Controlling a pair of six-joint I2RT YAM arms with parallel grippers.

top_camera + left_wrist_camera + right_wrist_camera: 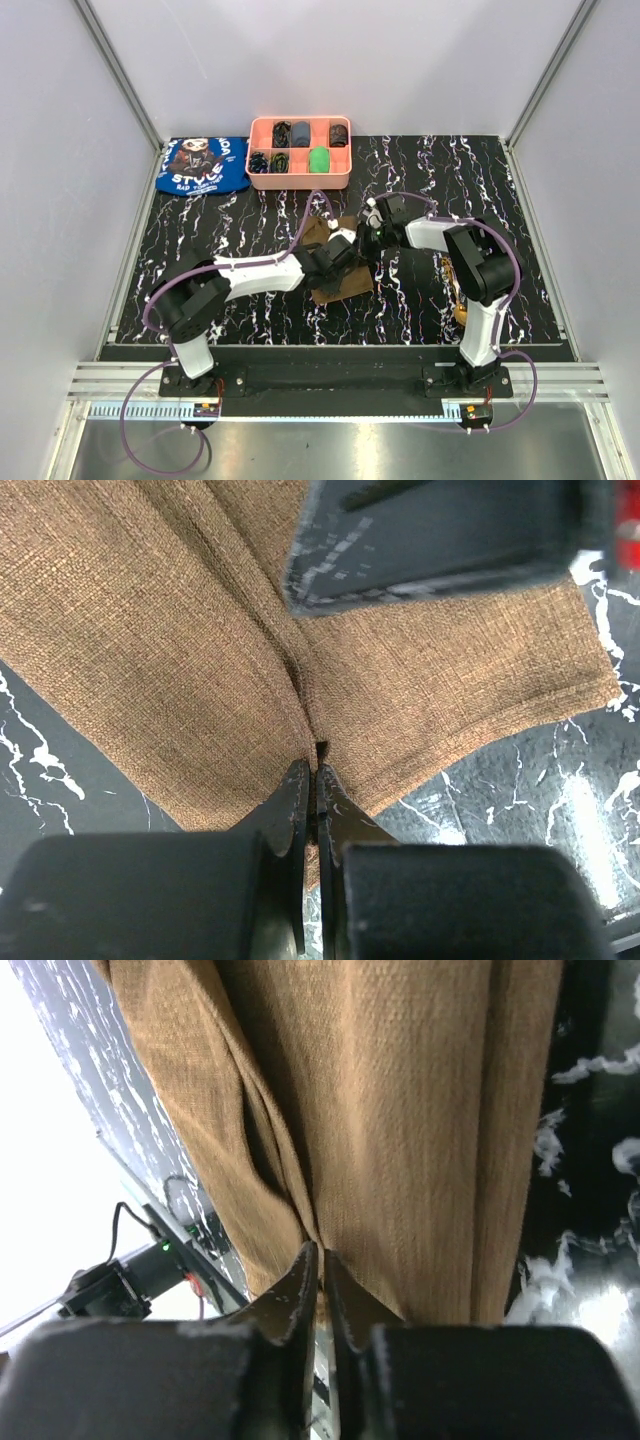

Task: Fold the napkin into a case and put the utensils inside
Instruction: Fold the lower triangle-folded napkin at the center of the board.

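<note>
Left claw (pixel 313 778), right claw (pixel 322 1260) pinching napkin (pixel 150 630), tray (pixel 299 182) stocked

The napkin (pixel 180 630) is a plain golden-brown weave. The table (pixel 540 290) is black, veined with white marbling. At eleven o'clock lies a blue cloth (pixel 203 166) with white lettering. At twelve o'clock sits a salmon-pink tray (pixel 299 182) holding dark pieces and one green item (pixel 319 160).

— What's beneath the left pincer (pixel 343 252)?
— The napkin, on a black worktop (pixel 230 225), veined white like marble.
— And beyond it?
— A plain pale wall (pixel 330 50), another on either side, aluminium posts (pixel 120 70) at the corners. Soft, even light.
</note>
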